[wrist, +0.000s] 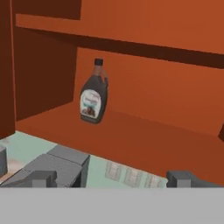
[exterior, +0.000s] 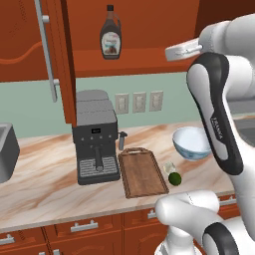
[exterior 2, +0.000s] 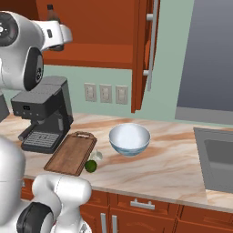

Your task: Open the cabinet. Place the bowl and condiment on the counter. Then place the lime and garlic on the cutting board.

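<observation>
Dark brown syrup bottle [wrist: 93,92] with black cap and white label stood upright on the reddish-brown wooden cabinet [wrist: 144,135] shelf; tool [wrist: 113,178] spread wide, holding nothing.

Home kitchen, rendered. Reddish-brown wall cabinet [exterior: 30,55] with silver bar handles, open door, shelf inside. Marbled beige counter [exterior: 45,184] over matching drawers [exterior: 84,226]. Black coffee machine [exterior: 94,137], row of wall outlets [exterior: 139,102] on pale green backsplash, sink [exterior 2: 218,164] at counter's right end, cutting board [exterior: 142,172].
</observation>
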Controlling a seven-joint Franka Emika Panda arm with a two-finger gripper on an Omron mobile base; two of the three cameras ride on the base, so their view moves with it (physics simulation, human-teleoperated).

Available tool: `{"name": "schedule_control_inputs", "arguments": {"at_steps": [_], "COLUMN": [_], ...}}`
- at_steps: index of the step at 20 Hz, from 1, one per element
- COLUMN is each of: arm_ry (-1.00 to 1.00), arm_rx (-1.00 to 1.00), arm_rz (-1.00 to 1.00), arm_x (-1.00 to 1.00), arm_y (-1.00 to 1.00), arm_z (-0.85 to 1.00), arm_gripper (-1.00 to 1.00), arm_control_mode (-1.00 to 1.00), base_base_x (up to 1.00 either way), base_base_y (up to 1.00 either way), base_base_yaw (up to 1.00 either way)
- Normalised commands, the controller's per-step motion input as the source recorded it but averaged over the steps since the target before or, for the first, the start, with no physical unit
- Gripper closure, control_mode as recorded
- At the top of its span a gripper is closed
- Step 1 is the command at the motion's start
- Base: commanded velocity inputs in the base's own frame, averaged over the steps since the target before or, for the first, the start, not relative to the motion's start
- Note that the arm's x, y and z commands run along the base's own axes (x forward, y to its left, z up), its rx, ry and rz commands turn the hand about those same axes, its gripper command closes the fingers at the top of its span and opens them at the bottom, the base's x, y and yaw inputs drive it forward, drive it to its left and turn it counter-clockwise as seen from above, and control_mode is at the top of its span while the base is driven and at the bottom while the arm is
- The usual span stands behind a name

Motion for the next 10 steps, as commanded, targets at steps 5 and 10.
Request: {"name": "schedule_control_inputs", "arguments": {"at_steps": [5, 10], "arm_ry": [0.02, 0.04], "arm_rx": [0.11, 0.11], "arm_rz": [0.05, 0.05], "arm_x": [0.27, 0.27], "arm_y": [0.05, 0.05], "arm_z": [0.00, 0.00], "arm_gripper": [-1.00, -1.00], "arm_control_mode": [-1.00, -1.00], "base_base_x": [0.00, 0.00], "base_base_y": [0.00, 0.00], "base_base_yaw": [0.00, 0.00]}}
